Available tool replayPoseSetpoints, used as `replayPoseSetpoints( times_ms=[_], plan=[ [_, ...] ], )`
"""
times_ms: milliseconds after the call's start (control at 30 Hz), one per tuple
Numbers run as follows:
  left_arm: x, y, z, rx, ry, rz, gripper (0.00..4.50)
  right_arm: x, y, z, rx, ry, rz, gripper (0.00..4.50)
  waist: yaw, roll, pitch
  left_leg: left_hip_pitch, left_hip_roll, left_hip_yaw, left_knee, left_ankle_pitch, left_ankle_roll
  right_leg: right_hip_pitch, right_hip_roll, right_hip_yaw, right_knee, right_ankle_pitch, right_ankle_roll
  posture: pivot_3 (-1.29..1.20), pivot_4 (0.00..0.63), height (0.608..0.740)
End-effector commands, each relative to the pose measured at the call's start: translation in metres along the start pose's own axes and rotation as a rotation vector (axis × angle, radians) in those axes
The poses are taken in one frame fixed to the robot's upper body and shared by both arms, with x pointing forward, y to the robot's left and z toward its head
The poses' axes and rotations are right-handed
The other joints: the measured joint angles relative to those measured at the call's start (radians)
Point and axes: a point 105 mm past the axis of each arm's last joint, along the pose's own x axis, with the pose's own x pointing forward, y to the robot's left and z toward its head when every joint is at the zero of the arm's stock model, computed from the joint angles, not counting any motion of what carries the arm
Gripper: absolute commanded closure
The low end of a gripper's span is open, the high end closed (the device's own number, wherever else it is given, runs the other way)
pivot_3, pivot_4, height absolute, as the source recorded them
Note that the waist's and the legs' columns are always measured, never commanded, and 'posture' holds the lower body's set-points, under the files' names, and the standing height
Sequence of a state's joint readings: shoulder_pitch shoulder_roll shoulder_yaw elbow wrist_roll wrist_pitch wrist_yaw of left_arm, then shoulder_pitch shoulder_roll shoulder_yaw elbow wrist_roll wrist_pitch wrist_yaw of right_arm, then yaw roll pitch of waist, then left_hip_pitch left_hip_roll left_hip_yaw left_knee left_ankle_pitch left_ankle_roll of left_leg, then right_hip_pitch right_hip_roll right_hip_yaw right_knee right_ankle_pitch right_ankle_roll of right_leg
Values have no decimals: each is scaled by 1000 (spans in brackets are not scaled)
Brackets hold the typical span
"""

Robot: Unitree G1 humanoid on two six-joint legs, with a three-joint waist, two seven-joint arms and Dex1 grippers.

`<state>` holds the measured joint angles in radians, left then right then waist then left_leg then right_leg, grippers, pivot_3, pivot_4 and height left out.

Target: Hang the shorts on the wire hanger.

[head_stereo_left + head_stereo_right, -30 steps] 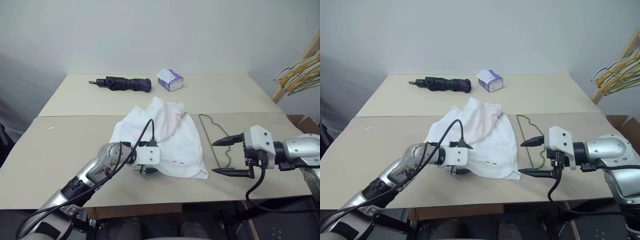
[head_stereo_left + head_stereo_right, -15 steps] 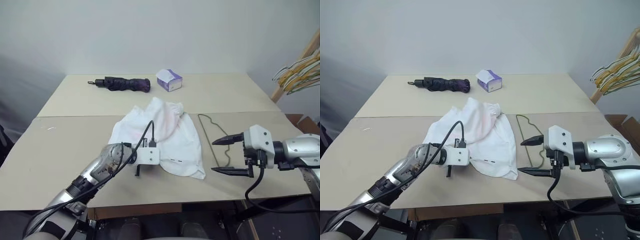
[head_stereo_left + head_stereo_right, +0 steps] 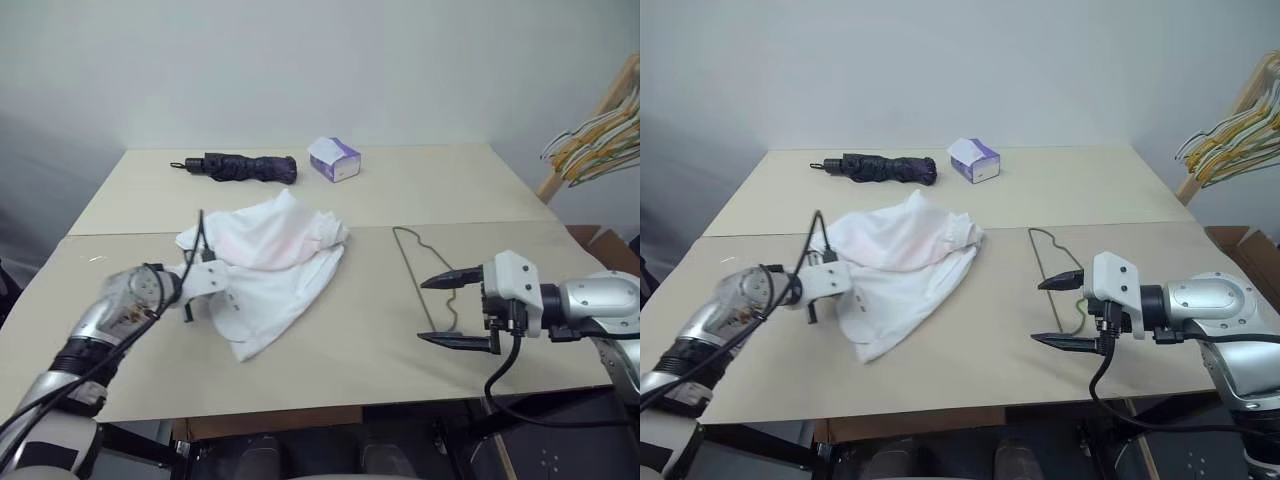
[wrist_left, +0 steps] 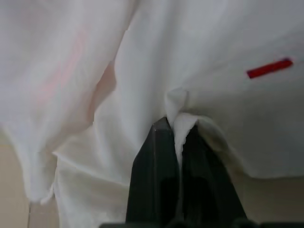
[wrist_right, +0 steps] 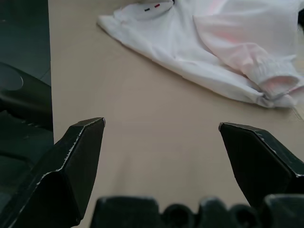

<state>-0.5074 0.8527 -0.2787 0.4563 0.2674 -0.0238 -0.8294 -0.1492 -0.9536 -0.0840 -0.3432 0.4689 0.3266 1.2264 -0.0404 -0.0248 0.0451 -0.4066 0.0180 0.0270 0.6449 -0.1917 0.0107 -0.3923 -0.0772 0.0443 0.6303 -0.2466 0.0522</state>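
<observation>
The white shorts [image 3: 268, 262], faintly pink, lie bunched on the left half of the table. My left gripper [image 3: 203, 298] is at their left edge. In the left wrist view it [image 4: 175, 126] is shut on a pinched fold of the cloth. The thin wire hanger [image 3: 410, 262] lies flat on the table to the right of the shorts, apart from them. My right gripper [image 3: 441, 310] hovers open over the near end of the hanger, pointing left toward the shorts [image 5: 204, 47], with nothing between its fingers [image 5: 80, 142].
A folded dark umbrella [image 3: 240, 167] and a purple-and-white tissue box [image 3: 334, 159] lie at the back of the table. A bunch of yellow-green and white hangers [image 3: 590, 145] hangs on a wooden rack at the far right. Bare tabletop [image 3: 360, 330] lies between the shorts and the right gripper.
The left gripper shut on the shorts' near edge and dragged them left, off the hanger's side. The right gripper stayed in place, open.
</observation>
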Motion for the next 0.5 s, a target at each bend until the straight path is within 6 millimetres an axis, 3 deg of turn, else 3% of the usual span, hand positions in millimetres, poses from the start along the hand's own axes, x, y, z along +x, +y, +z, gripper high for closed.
replayPoseSetpoints(
  times_ms=[33,300,367,500],
  plan=[
    [-21,13,8,24,-65,-13,2821,0,-3,10,-61,-20,2,0,1,0,0,-1,0,0,0,0,0,-1,0,0,0,0,0,-28,0,740],
    [-81,-11,2,129,-76,-229,155,2,0,11,-56,-23,17,0,-3,0,0,-5,5,2,-1,0,0,-8,1,1,2,4,-10,-13,17,740],
    [-93,-11,9,93,-115,-259,35,2,1,10,-53,-23,20,0,0,0,0,-8,7,4,-1,0,0,-11,1,1,3,4,-10,-13,17,740],
    [-104,-16,54,-69,-318,-287,35,6,3,10,-53,-31,28,0,22,0,1,-7,12,12,0,0,0,-12,0,-1,2,-2,-10,3,24,740]
  ],
)
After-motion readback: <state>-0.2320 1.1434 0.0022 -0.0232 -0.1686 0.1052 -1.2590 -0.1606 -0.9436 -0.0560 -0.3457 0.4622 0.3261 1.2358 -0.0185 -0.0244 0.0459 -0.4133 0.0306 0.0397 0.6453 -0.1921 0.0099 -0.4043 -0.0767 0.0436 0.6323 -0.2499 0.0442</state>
